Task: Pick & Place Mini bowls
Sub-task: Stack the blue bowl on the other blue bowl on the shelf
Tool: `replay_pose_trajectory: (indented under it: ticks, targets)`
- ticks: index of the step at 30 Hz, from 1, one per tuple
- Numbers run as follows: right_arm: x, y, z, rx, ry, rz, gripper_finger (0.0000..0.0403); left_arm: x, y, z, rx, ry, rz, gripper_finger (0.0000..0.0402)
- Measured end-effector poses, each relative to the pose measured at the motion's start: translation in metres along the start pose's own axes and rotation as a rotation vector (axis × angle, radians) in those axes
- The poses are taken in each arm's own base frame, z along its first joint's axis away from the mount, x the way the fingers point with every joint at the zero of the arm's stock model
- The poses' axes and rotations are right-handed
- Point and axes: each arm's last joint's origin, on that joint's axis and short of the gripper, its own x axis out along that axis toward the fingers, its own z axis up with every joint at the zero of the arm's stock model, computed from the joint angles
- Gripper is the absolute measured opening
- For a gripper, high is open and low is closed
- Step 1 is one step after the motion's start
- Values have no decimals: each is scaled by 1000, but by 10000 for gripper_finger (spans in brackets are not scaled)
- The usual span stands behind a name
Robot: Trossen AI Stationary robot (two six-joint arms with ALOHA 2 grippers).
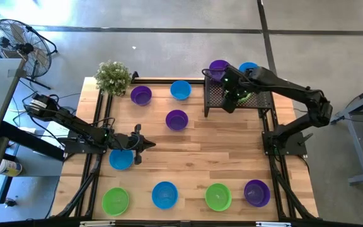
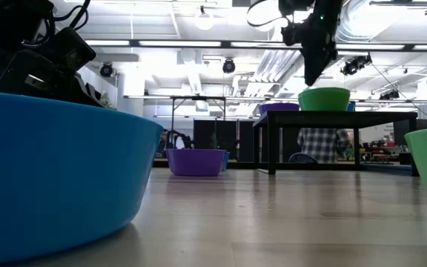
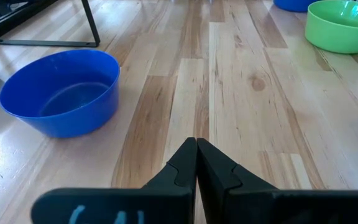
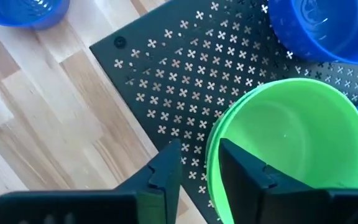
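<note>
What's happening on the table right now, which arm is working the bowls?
The right gripper is at the black tray, its fingers apart astride the rim of a green bowl sitting on the tray beside a blue one. The left gripper waits shut, low over the wood near a blue bowl. Other bowls sit around the table.

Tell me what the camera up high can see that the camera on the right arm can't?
Only the high view shows the potted plant, the left gripper shut over the wooden table, and four bowls along the near edge. Only the right wrist view shows the right gripper with its fingers open astride the green bowl's rim. Both show that bowl sitting on the black tray.
</note>
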Motion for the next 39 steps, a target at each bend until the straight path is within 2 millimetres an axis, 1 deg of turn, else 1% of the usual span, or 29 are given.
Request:
replay_pose_trajectory:
  ticks: [4,8,13,17,20,26,32,39]
  targets:
    - [-3,3,0,-13,-4,6,107,0,0,0,0,0,0,3]
    - [-10,9,-2,-35,-38,18,94,0,0,0,0,1,0,3]
    - [-26,26,-6,-109,-277,95,53,0,0,0,1,4,-10,3]
    - [-29,46,-19,-204,-492,180,19,0,0,-1,2,7,-9,3]
    - [-24,62,-33,-253,-669,236,3,0,0,0,2,7,-10,3]
    - [-3,91,-63,-301,-975,365,10,0,0,0,-1,2,-10,3]
    - [11,117,-88,-374,-1135,450,11,0,0,0,-5,1,-10,3]
    - [12,135,-114,-413,-1329,498,12,0,0,0,-19,1,-11,3]
